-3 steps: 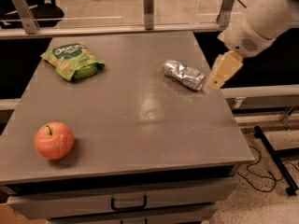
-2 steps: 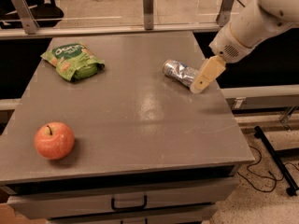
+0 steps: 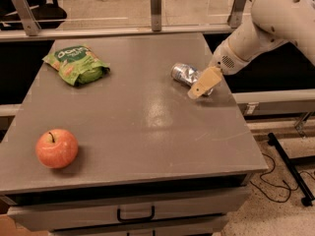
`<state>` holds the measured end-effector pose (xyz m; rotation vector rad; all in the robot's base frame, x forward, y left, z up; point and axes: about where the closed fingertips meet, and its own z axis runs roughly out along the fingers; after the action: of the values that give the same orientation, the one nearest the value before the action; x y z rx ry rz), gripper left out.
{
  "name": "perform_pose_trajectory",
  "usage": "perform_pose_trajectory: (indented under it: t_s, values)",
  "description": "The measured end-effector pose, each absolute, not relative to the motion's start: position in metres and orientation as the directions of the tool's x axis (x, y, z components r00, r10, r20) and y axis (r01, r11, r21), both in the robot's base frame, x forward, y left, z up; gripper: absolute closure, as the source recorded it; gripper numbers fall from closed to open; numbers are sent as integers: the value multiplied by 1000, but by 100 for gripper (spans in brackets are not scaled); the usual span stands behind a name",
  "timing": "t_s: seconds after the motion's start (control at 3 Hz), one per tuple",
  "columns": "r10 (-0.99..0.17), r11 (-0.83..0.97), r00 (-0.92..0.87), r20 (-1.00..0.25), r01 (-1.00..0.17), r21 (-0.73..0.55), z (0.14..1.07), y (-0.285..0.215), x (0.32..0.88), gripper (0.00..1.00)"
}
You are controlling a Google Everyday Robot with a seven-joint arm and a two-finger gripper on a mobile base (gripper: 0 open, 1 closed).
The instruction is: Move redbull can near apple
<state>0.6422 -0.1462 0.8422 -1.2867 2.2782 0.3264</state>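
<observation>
Camera view: jaws, state unclear, at redbull can [image 3: 183, 73] near right table [image 3: 147, 127] edge; apple [image 3: 56, 148] far front-left.

Redbull can [image 3: 183, 74] (tool [image 3: 201, 86] beside), apple [image 3: 56, 148] apart

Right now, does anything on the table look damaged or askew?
The redbull can lies on its side, far right, looking crinkled; the end effector is at its right end. The apple and green bag look fine.
</observation>
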Motion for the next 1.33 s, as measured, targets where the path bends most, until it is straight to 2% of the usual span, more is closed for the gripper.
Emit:
perform_pose_trajectory:
  t_s: [1.0, 1.33]
  values:
    - [-697, 495, -379, -608, -868, -26, 875, -126, 631, 88]
    - [-702, 459, -274, -657, -880, -124, 927, -131, 625, 100]
